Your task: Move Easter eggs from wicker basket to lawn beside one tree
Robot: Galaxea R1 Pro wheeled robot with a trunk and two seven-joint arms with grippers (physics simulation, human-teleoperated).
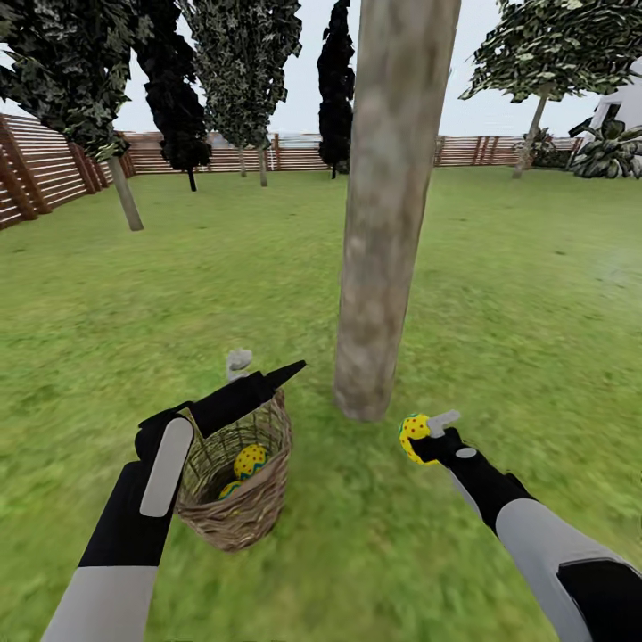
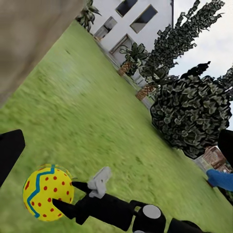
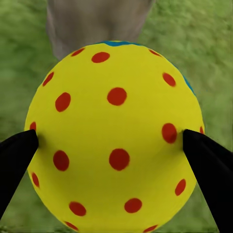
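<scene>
Right gripper (image 1: 419,439) is gripping one Easter egg (image 1: 413,438), fingers (image 3: 17,160) pressing on both its sides, just right of the tree trunk (image 1: 385,223) base, above the lawn (image 1: 517,294). Left gripper (image 1: 267,379) is hovering over the wicker basket (image 1: 241,499); finger spacing: cannot tell. Two eggs (image 1: 250,460) are lying inside the basket, left of the trunk.

The right arm reaches forward and low, its gripper (image 1: 419,439) closed with both black fingers (image 3: 206,167) pressed against opposite sides of an egg (image 1: 413,434). The left arm stretches forward too, forearm angled upward, its gripper (image 1: 267,379) pointing to the right with fingers spread and nothing between them.
</scene>
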